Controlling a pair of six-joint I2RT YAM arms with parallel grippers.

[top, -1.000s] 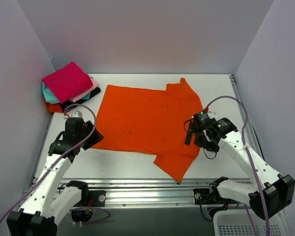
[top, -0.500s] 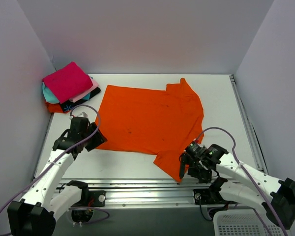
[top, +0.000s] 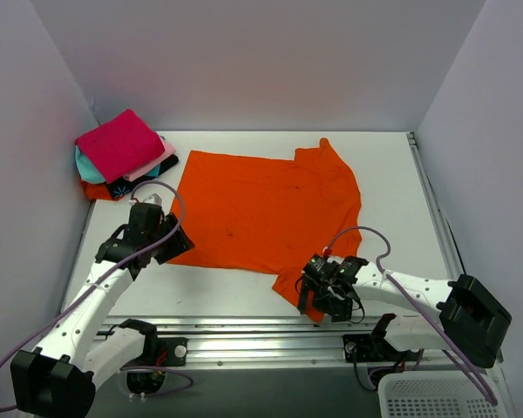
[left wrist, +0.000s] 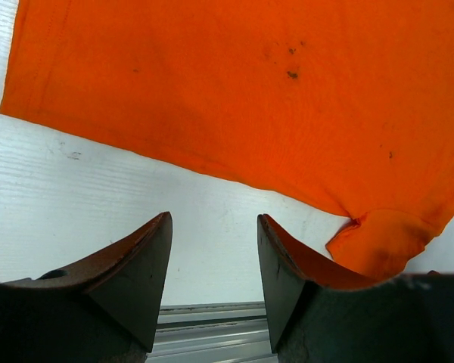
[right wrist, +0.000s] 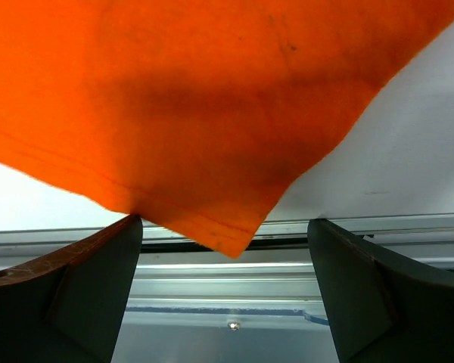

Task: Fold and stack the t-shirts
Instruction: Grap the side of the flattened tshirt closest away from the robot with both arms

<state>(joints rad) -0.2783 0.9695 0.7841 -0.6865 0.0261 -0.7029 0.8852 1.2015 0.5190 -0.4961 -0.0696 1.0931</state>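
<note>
A large bright orange t-shirt lies spread flat on the white table. Its near sleeve points at the table's front edge. My right gripper is open and low over that sleeve's tip, which hangs between the jaws. My left gripper is open and empty beside the shirt's bottom hem, near its left corner. A stack of small folded t-shirts sits at the back left, with a magenta one on top and teal, light pink, orange and black ones under it.
A metal rail runs along the table's front edge. A white basket stands at the bottom right, below the table. Grey walls close in the left, back and right sides.
My right gripper has swung from the shirt's right side down to the near sleeve tip at the front edge. My left gripper has moved slightly right toward the hem.
</note>
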